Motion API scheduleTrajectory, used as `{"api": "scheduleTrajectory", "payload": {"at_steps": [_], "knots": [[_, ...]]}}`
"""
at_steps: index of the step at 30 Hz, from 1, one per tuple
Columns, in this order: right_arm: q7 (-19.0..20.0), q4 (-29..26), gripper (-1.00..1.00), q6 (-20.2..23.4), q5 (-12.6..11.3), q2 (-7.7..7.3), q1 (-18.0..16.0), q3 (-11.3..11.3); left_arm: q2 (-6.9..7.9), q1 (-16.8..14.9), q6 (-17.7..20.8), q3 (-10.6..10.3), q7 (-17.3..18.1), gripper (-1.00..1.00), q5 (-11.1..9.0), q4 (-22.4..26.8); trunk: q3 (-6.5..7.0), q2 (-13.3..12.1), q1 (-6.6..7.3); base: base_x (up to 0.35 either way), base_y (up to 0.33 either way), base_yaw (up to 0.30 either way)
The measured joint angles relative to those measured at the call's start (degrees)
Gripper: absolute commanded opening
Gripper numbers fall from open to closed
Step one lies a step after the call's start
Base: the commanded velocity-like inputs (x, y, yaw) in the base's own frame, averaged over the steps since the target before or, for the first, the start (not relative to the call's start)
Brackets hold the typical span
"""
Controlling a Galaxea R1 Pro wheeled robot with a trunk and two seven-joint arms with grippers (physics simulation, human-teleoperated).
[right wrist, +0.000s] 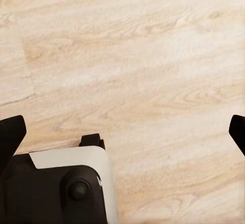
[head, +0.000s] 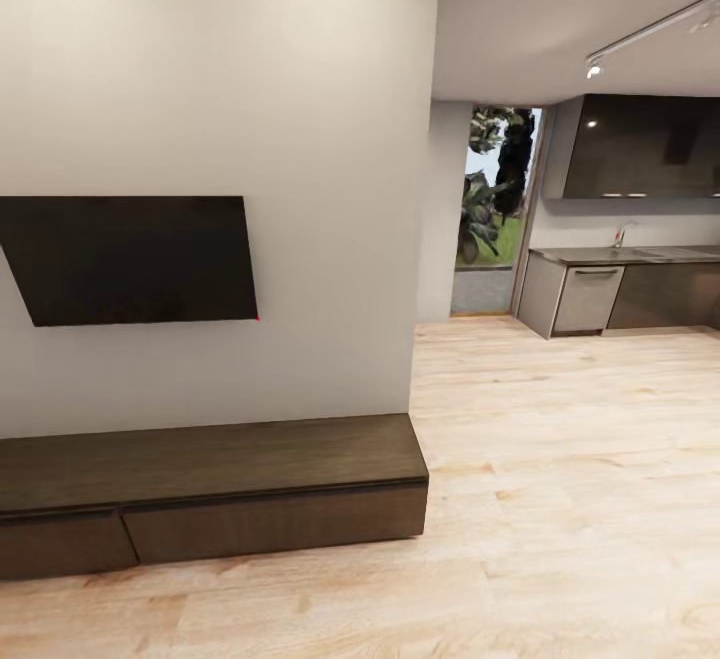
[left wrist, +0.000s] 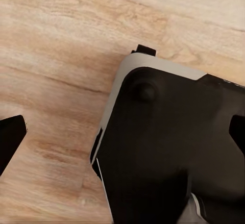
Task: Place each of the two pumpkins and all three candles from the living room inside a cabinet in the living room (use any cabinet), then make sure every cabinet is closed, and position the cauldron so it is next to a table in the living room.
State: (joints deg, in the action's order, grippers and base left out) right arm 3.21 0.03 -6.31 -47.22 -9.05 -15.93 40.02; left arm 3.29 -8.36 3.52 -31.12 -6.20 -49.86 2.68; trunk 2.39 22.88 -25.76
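text: none you can read | labels/brands: none | numbers/signs: none | black wall screen [head: 130, 259]: blank, you'll find no lettering

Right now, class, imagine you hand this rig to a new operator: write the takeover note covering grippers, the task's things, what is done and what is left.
Left gripper: open, empty, hanging over the wooden floor and the robot's base.
Right gripper: open, empty, also above the floor.
The cabinet sits low against the wall under the TV; its front panels look closed, its top is bare.
Nothing here confirms any item is stored.
Left: find pumpkins, candles and cauldron, stow them, close up, set cauldron beside the table.
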Motion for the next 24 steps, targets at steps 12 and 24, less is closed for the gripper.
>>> {"api": "scheduleTrajectory", "payload": {"at_steps": [12, 24], "knots": [[-0.1, 0.0, 1.0, -0.1, 0.1, 0.13, 0.1, 0.0, 0.45, 1.9, -0.6, -1.4, 0.0, 1.0, 0.0, 0.0, 0.0, 0.0, 0.0, 0.0, 0.0, 0.0], [0.1, 0.0, 1.0, -1.7, 1.4, 2.13, 1.0, 0.0, 0.49, 2.7, -1.1, -1.5, 0.0, 1.0, 0.0, 0.0, 0.0, 0.0, 0.0, 0.0, 0.0, 0.0]]}}
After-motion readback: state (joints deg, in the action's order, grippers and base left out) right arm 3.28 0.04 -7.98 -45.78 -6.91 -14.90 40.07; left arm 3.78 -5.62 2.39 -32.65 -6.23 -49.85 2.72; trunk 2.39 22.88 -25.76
